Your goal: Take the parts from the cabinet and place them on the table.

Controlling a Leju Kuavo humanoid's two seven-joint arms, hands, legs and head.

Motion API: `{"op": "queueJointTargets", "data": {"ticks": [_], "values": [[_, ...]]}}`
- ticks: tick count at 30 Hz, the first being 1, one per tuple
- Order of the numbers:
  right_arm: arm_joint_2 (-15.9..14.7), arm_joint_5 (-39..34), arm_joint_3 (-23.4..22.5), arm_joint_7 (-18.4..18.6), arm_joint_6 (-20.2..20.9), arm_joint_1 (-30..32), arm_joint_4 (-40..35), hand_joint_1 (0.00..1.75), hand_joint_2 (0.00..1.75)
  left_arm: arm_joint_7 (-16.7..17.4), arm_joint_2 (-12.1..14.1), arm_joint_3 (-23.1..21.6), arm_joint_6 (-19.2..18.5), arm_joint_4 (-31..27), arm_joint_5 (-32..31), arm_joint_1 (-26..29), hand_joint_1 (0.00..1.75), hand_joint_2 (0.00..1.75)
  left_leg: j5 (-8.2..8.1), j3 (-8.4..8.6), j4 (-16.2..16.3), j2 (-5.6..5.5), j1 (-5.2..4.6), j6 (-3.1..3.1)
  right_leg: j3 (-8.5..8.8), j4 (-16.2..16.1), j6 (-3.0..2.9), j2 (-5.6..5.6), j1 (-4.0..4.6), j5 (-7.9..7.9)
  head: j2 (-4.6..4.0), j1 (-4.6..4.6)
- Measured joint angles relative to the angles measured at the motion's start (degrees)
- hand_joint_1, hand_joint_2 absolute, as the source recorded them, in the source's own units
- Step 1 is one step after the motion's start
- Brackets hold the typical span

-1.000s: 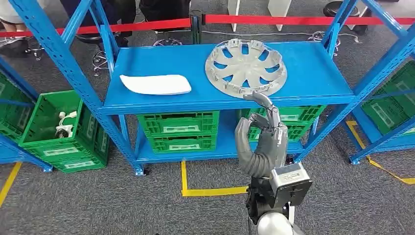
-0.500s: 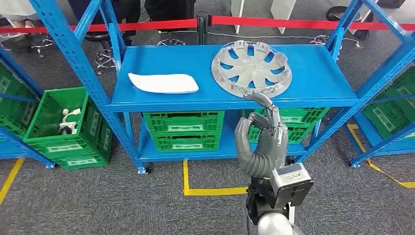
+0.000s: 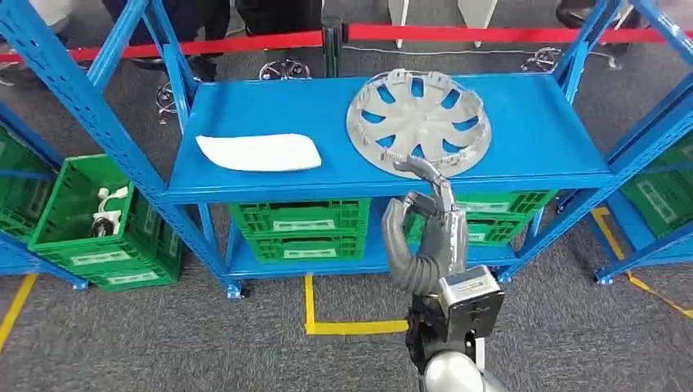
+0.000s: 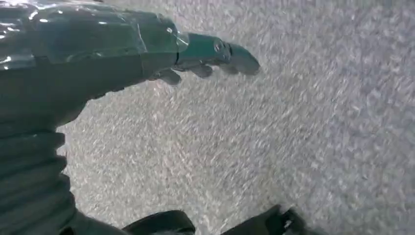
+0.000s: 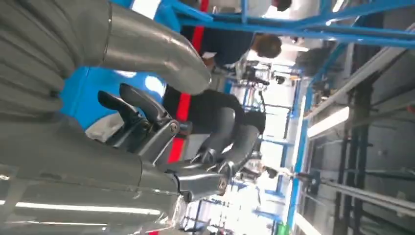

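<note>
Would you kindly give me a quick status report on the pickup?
Right hand raised before shelf, holding nothing. Left hand hanging over carpet, holding nothing. Hubcap and white part on shelf. No obstruction seen.

We are looking down on grey carpet that is running under everything, with yellow floor tape marking a corner in front of a blue steel rack. Green crates are sitting on the rack's lower shelf, and another green bin is standing at the left. A red barrier belt is stretching across behind the rack, with chair bases just beyond it. From the right wrist view, we are seeing long ceiling lights glowing above blue framing.
</note>
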Motion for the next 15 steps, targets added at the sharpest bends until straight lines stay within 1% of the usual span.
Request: {"op": "queueJointTargets", "data": {"ticks": [1,2,3,4,5,6,7,8,9,10,11,12,13,14,15], "values": [[-0.07,-0.07,0.04,0.0,0.0,0.04,0.22,1.75,1.75,0.02,0.11,-0.17,-0.09,0.02,-0.07,0.11,0.0,1.75,-0.31,-3.11,3.81,0.03,0.16,-0.26,0.56,0.0,0.07,-0.13,-0.08,-0.49,0.0,-0.11],[-0.11,-0.07,0.07,0.0,0.0,0.11,0.39,1.75,1.75,-0.02,0.2,-0.22,-0.2,0.04,-0.07,0.46,0.0,1.75,0.9,-5.12,5.08,0.06,0.4,-0.55,1.17,0.03,0.26,-0.1,-0.21,-1.0,-0.02,-0.2],[-0.15,-0.07,0.07,0.0,0.0,0.16,0.52,1.75,1.75,-0.26,0.24,-0.22,-0.35,0.04,0.02,0.53,0.0,1.75,3.83,-5.93,3.8,0.18,0.61,-0.89,1.98,0.05,0.58,-0.07,-0.4,-1.58,0.0,-0.35],[-0.2,-0.04,0.09,0.0,0.0,0.12,0.68,1.75,1.75,-0.44,0.26,-0.24,-0.57,0.04,0.18,0.44,0.0,1.75,7.91,-5.63,0.39,0.32,0.86,-1.22,2.9,0.15,0.95,-0.04,-0.63,-2.23,-0.02,-0.31],[-0.2,0.02,0.09,0.0,0.0,0.12,0.81,1.75,1.75,-0.5,0.28,-0.24,-0.68,0.04,0.46,0.51,0.0,1.75,12.34,-4.79,-4.22,0.6,1.21,-1.58,3.73,0.41,1.41,-0.01,-0.92,-2.96,-0.02,-0.5],[-0.2,0.11,0.11,0.02,0.0,0.18,0.94,1.75,1.75,-0.53,0.33,-0.24,-0.81,0.04,0.57,0.65,0.0,1.75,12.87,-4.34,-5.62,0.94,1.17,-2.13,4.21,0.67,1.97,0.11,-1.04,-3.69,-0.02,-0.57],[-0.24,0.17,0.11,0.13,0.0,0.08,1.05,1.75,1.75,-0.59,0.22,-0.26,-1.03,0.13,0.59,0.91,0.0,1.75,12.91,-4.57,-5.24,1.17,0.71,-2.03,4.09,1.05,2.52,0.25,-0.7,-3.99,-0.02,-1.27],[-0.24,0.28,0.2,0.44,0.0,0.12,1.14,1.75,1.75,-0.59,0.24,-0.26,-1.03,0.13,0.63,0.76,0.0,1.75,11.54,-3.59,-6.98,1.17,0.85,-1.25,3.57,1.48,2.93,0.37,-0.58,-4.08,-0.02,-1.44],[-0.28,0.39,0.22,0.46,0.0,0.02,1.16,1.75,1.75,-0.61,0.24,-0.26,-1.03,0.13,0.66,0.77,0.0,1.75,11.04,-3.84,-6.96,1.11,0.75,-0.31,3.35,1.57,3.12,0.17,-0.68,-4.12,0.0,-1.03],[-0.31,0.35,0.28,0.5,0.0,0.1,1.22,1.75,1.75,-0.61,0.09,-0.26,-1.03,0.09,0.63,0.79,0.0,1.75,11.08,-3.81,-7.11,0.99,0.9,-0.28,3.35,1.49,2.6,0.18,-0.64,-4.47,-0.02,-0.61],[-0.33,0.33,0.39,0.52,0.0,0.03,1.22,1.75,1.75,-0.59,0.07,-0.26,-1.05,0.09,0.61,0.75,0.0,1.75,11.09,-3.78,-7.11,0.93,0.98,-0.27,3.37,1.47,1.41,0.18,-0.61,-4.27,0.0,-0.4],[-0.33,0.26,0.46,0.52,0.0,-0.04,1.22,1.75,1.75,-0.59,0.0,-0.31,-1.18,0.09,0.55,0.66,0.0,1.75,10.83,-3.75,-6.93,0.81,0.57,0.06,3.51,1.21,1.04,0.16,-0.48,-3.78,-0.02,0.07],[-0.35,0.15,0.5,0.52,0.0,-0.08,1.22,1.75,1.75,-0.59,0.0,-0.35,-1.27,0.09,0.46,0.62,0.0,1.75,10.59,-3.7,-6.99,0.72,0.48,0.62,3.83,0.63,1.55,0.08,-0.68,-3.73,-0.02,0.57],[-0.37,0.02,0.55,0.55,0.0,-0.06,1.22,1.75,1.75,-0.59,0.0,-0.44,-1.4,0.09,0.31,0.58,0.0,1.75,10.44,-3.69,-7.0,0.68,0.38,1.01,4.05,0.31,2.04,0.05,-0.78,-3.88,0.0,0.55],[-0.37,-0.04,0.61,0.55,0.0,-0.13,1.2,1.75,1.75,-0.59,0.07,-0.55,-1.4,0.04,0.28,0.5,0.0,1.75,10.43,-3.3,-7.26,0.65,0.47,1.61,4.12,0.34,2.6,0.05,-1.02,-4.32,-0.02,0.61]]}}
